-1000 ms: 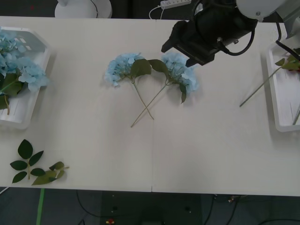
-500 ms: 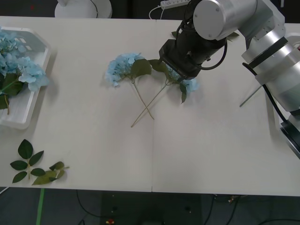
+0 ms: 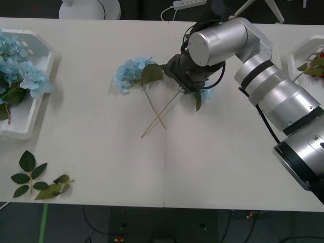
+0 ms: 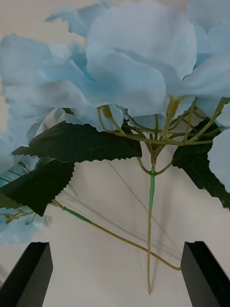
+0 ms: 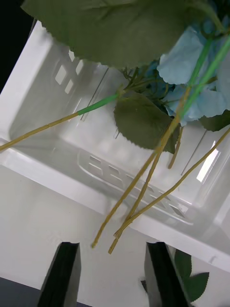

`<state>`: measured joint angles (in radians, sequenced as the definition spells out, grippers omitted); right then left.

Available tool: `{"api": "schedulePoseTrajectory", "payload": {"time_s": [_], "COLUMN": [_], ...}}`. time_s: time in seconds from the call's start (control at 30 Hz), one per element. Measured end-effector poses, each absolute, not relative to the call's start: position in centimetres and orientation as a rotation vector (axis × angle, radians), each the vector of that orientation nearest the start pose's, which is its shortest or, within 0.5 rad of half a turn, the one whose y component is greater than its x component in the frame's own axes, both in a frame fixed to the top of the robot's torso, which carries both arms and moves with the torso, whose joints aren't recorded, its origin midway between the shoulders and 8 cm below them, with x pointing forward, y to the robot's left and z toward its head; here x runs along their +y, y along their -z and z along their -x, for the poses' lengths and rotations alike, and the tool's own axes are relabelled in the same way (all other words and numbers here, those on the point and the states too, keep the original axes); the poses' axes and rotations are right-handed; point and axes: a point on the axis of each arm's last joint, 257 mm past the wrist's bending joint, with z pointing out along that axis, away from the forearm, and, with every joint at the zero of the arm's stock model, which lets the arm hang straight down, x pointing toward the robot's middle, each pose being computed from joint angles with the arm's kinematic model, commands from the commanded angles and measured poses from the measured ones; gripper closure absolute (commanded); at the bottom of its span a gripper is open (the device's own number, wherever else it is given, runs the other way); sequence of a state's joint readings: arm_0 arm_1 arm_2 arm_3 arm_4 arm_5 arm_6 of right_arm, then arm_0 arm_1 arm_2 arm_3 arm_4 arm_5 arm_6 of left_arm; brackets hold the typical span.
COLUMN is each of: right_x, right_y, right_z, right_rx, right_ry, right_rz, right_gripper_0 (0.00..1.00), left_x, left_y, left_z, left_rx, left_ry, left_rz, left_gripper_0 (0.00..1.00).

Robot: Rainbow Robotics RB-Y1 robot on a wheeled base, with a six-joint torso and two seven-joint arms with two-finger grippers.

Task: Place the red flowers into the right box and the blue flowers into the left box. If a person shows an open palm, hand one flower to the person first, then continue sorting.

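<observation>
The right gripper (image 3: 188, 83), its black fingers (image 4: 28, 273) spread wide, is hovering over a blue hydrangea (image 3: 202, 87) at mid-table, apparently lining up on its stem (image 4: 150, 225). The left gripper (image 5: 111, 276), also open, is waiting beside the left box (image 3: 31, 104), where blue flowers (image 3: 20, 71) are lying.

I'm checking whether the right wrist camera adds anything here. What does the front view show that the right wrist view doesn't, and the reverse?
Front view alone: the left box holding blue flowers, loose leaf sprigs, the right box, and a second blue flower on the table. Right wrist view alone: the right gripper, open, its black fingers flanking a thin stem. Both: the blue flower under that gripper.
</observation>
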<state>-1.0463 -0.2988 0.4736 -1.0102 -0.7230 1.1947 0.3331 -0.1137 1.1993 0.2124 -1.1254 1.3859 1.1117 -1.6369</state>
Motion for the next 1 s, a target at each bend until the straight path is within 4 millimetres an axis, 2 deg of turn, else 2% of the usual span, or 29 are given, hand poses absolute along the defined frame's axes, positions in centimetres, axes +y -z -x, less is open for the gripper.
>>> {"api": "schedulePoseTrajectory", "payload": {"time_s": [0.17,0.3,0.5,0.7,0.8,0.9,1.0], "right_x": [-3.4,-3.6,-4.7,-4.8,-5.0,-5.3,-5.4], "right_y": [23.2,24.3,25.4,26.4,26.9,27.6,28.2], "right_z": [-60.9,-61.5,-62.9,-63.1,-63.0,-63.0,-63.2], "right_rx": [2.504,2.481,2.421,2.408,2.412,2.412,2.397], "right_ry": [-0.655,-0.668,-0.686,-0.677,-0.656,-0.637,-0.629], "right_rz": [-0.954,-0.987,-1.026,-1.034,-1.035,-1.042,-1.028], "right_gripper_0": [0.21,0.21,0.21,0.21,0.21,0.21,0.21], "left_x": [61.7,61.6,60.0,56.6,54.2,51.0,47.8], "left_y": [20.6,21.1,20.2,16.6,15.3,14.8,14.9], "left_z": [-41.9,-41.4,-41.2,-38.2,-36.8,-36.0,-36.0], "left_rx": [2.449,2.463,2.43,2.421,2.407,2.382,2.362], "left_ry": [0.153,0.15,0.251,0.264,0.248,0.254,0.204], "left_rz": [0.437,0.386,0.396,0.223,0.117,0.024,-0.065], "left_gripper_0": [0.21,0.0,0.0,0.0,0.0,0.0,0.0]}}
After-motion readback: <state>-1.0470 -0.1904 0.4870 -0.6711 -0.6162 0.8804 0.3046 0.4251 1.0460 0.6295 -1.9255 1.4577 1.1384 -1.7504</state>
